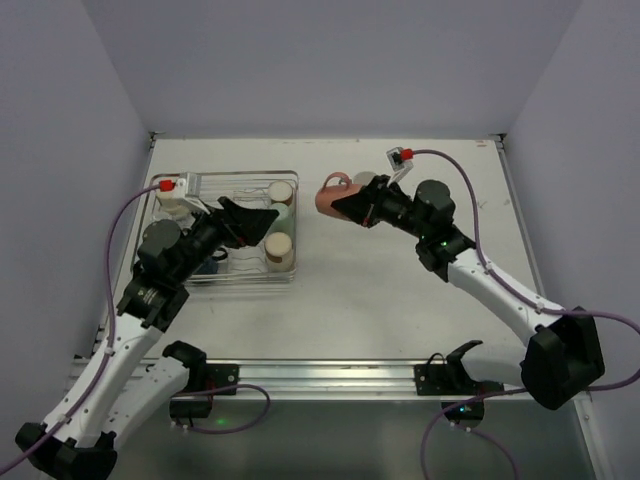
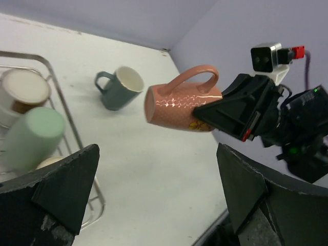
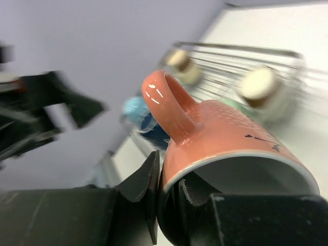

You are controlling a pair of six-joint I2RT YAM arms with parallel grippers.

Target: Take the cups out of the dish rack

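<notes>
Left wrist view: shows a salmon-pink mug (image 2: 182, 100), glossy, with a dimpled pattern and a small yellow flower mark, lying sideways in the air with its handle up, above the bench (image 2: 128, 179) and just outside the dish rack (image 2: 61, 97). Pinched at the rim by the right pincer (image 3: 166, 195). Left pincer (image 2: 157, 154): spread wide, holding nothing. Beyond, on the bench: grey-teal mug (image 2: 120, 88). Inside the rack: pale green tumbler (image 2: 33, 137), beige tumbler (image 2: 23, 89).
</notes>
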